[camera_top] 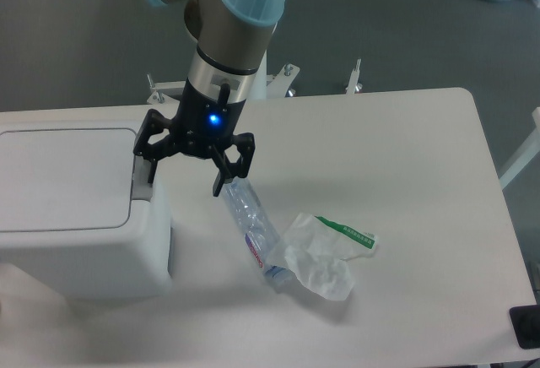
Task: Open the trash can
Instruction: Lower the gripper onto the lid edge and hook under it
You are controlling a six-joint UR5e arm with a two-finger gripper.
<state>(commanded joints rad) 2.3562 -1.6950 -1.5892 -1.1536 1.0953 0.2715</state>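
Note:
The trash can (76, 208) is a large white boxy bin at the left of the table, its flat lid (63, 178) lying closed. A grey push tab (141, 184) runs along the lid's right edge. My gripper (187, 175) hangs open just right of the bin, fingers spread wide. One finger (152, 165) is at the tab's upper end; whether it touches is unclear. The other finger (224, 181) hovers over the top of a plastic bottle. Nothing is held between the fingers.
A crushed clear plastic bottle (253, 231) lies on the white table (405, 174) beside a crumpled white wrapper with green print (325, 254). A dark object (527, 326) sits at the table's lower right corner. Grey floor lies beyond the far edge.

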